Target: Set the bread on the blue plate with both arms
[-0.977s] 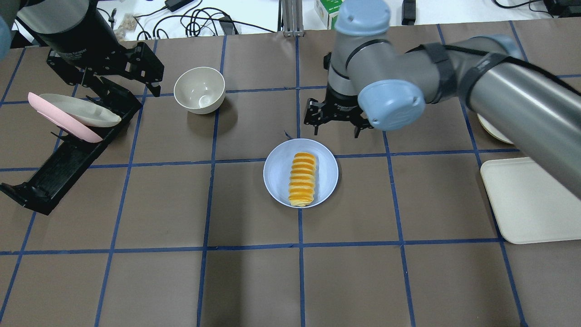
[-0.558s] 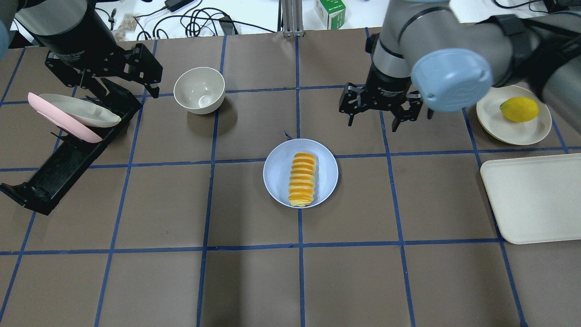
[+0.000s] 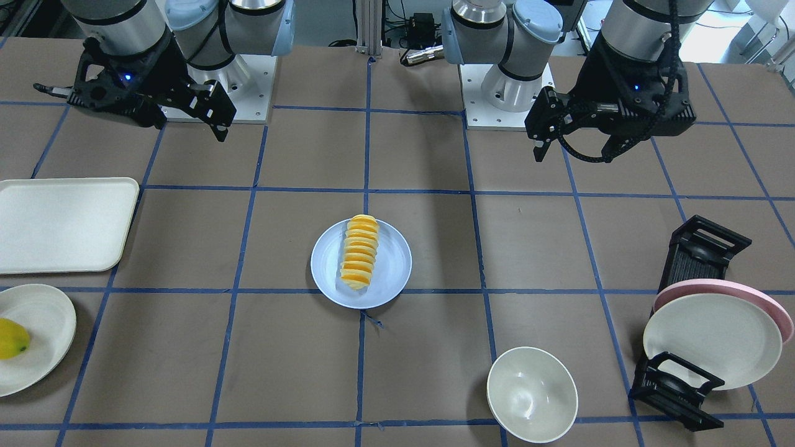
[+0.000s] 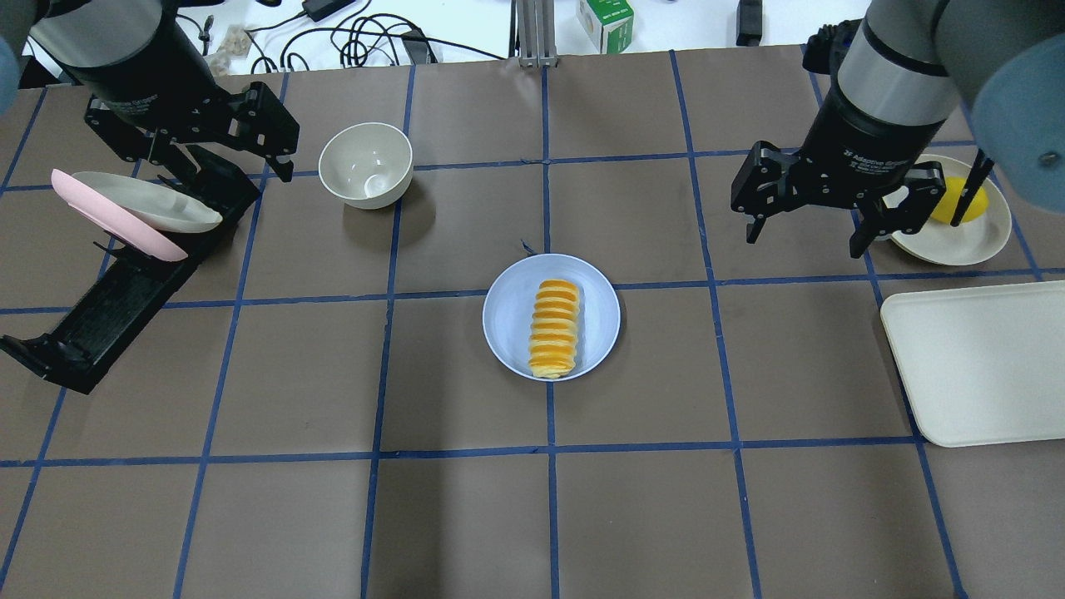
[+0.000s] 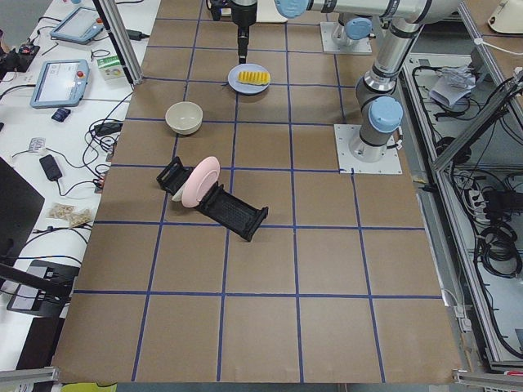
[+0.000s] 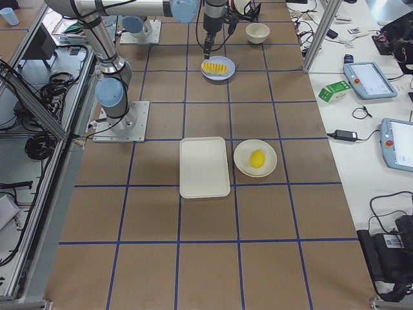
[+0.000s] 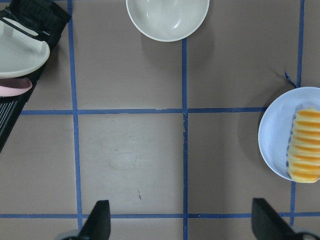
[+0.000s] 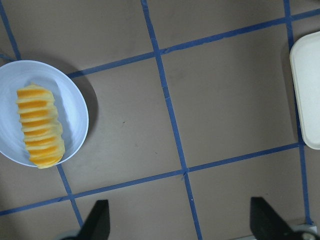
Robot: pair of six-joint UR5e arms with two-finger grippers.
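The bread (image 4: 555, 329), a row of orange-topped ridged slices, lies on the blue plate (image 4: 507, 320) at the table's middle. It also shows in the front view (image 3: 359, 251) on the plate (image 3: 392, 268). My right gripper (image 4: 804, 243) is open and empty, up and to the right of the plate, high over bare table. My left gripper (image 4: 221, 165) is open and empty at the far left, high over bare table. Both wrist views show the bread (image 7: 305, 145) (image 8: 40, 125) off to the side, with each gripper's fingers wide apart.
A cream bowl (image 4: 366, 164) stands left of centre at the back. A black dish rack (image 4: 125, 291) holds a pink plate and a cream plate (image 4: 146, 204). A cream plate (image 4: 957, 237) with a yellow fruit (image 4: 957, 200) and a cream tray (image 4: 973, 366) sit at right.
My right arm has swung to the right, from just behind the blue plate to high over bare table. The bread, the plate and my left arm have not moved.
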